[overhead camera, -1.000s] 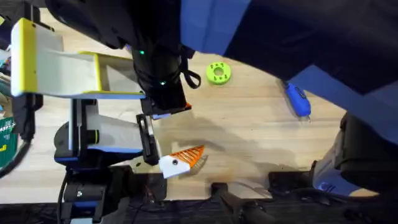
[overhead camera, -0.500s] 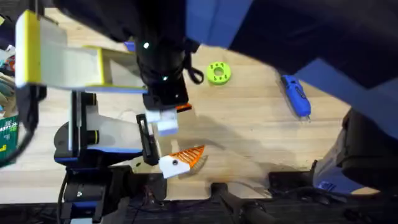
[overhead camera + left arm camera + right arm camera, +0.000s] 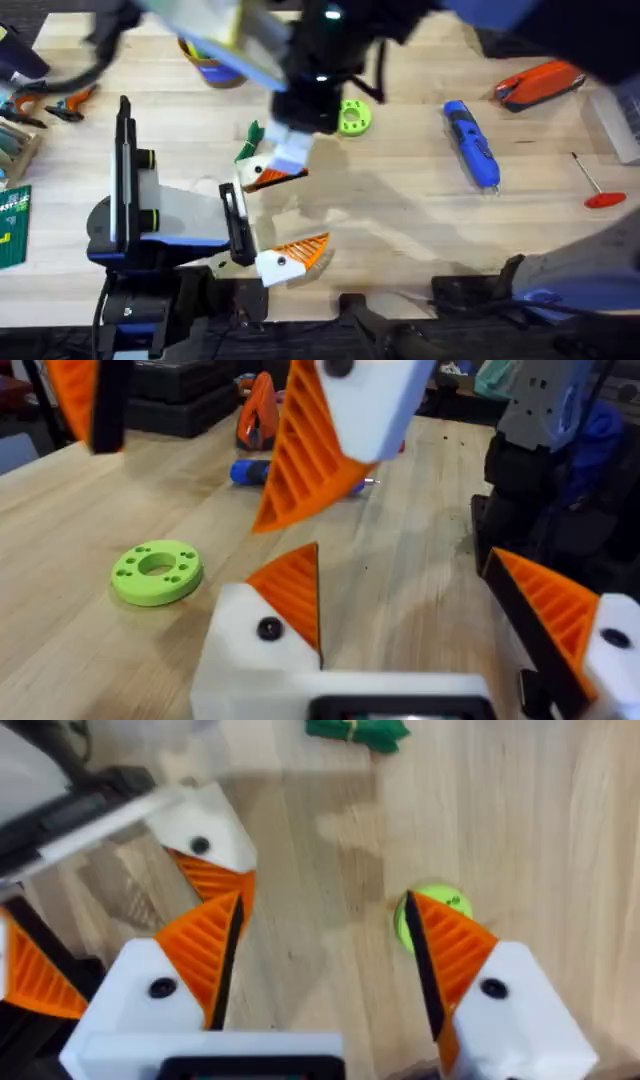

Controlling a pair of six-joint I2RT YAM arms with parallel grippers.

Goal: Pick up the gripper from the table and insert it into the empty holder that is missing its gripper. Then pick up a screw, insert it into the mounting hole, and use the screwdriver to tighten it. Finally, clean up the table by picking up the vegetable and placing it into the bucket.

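Here, seen from overhead, a light wooden table point(image 3: 400, 215) holds two robot arms and scattered tools. The left arm lies low at the lower left, its white mounts reaching toward the middle. The left gripper point(image 3: 290, 258) sits near the front of the table; one orange ribbed pad point(image 3: 305, 250) is plain on its white mount, and in the left wrist view its two orange pads stand spread apart with bare wood between them.

The right arm crosses from the upper right, large and blurred under the camera. The right gripper point(image 3: 272, 168) hangs just above the left arm's mounts, with an orange tip at its end. In the right wrist view its fingers point(image 3: 205, 955) are spread wide, holding nothing.

The vegetable point(image 3: 248, 142), dark green, lies on the wood just beside the right gripper, toward the far left. The bucket point(image 3: 208, 62), yellow-rimmed with a blue band, stands at the far edge, partly hidden by the blurred arm. The screwdriver point(image 3: 472, 145), bright blue, lies to the right of centre, well apart from both grippers. A lime-green disc point(image 3: 353, 117) rests between the right gripper and the screwdriver. A thin rod with a red handle point(image 3: 595, 185) lies at the far right.
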